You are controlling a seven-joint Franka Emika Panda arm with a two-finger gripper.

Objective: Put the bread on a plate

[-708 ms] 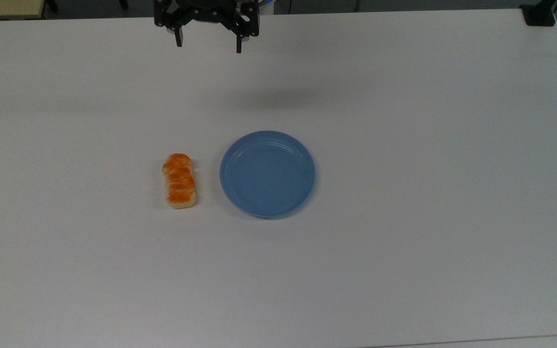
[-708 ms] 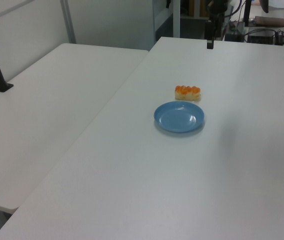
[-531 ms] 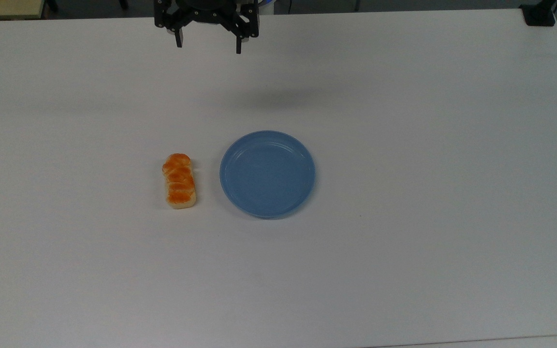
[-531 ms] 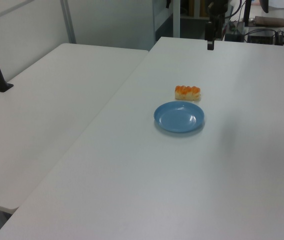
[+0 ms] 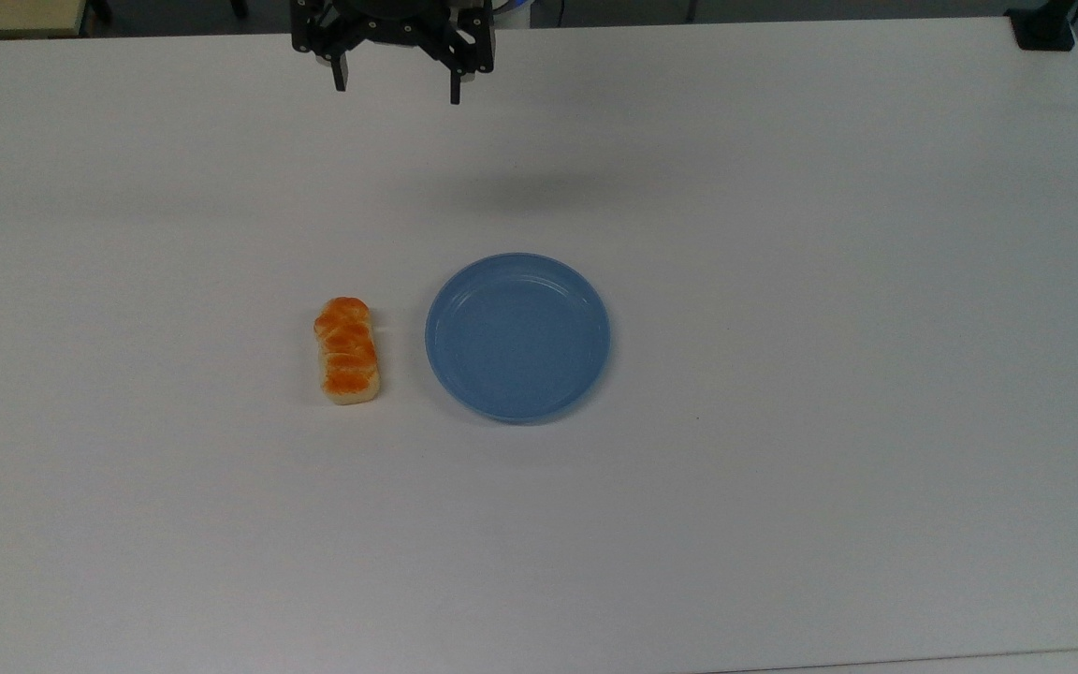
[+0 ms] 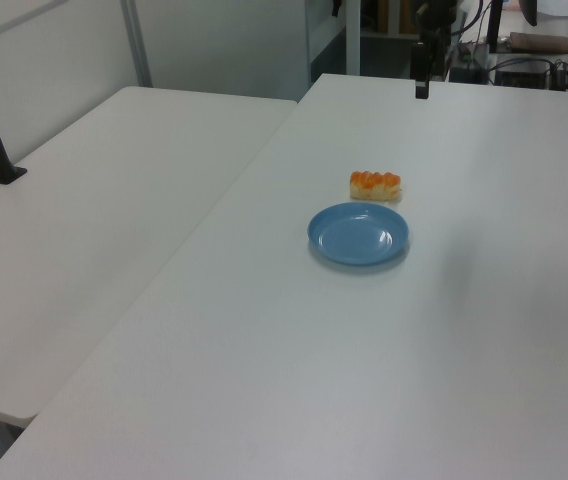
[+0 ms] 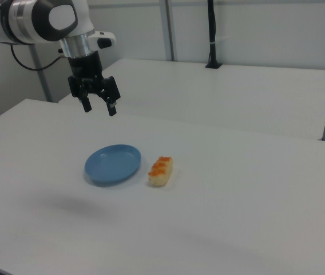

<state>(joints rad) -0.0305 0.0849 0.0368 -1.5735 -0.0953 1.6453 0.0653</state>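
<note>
The bread (image 5: pixel 348 351), an oblong bun with an orange-brown segmented top and cream sides, lies on the white table just left of the plate in the top view. The round blue plate (image 5: pixel 517 337) is bare. In the right view the bread (image 7: pixel 161 170) sits right of the plate (image 7: pixel 113 164); in the left view the bread (image 6: pixel 375 185) lies beyond the plate (image 6: pixel 358 234). My gripper (image 5: pixel 396 89) hangs open high above the table near its far edge, well away from both. It also appears as gripper (image 7: pixel 99 107) and gripper (image 6: pixel 420 88).
The white table (image 5: pixel 782 281) spreads wide around the two objects. A second white table (image 6: pixel 94 230) adjoins it on the left view's left. A black post clamp (image 5: pixel 1042 26) sits at the top view's far right corner.
The gripper has shifted slightly toward the top view's left, still open and high. Bread and plate have not moved.
</note>
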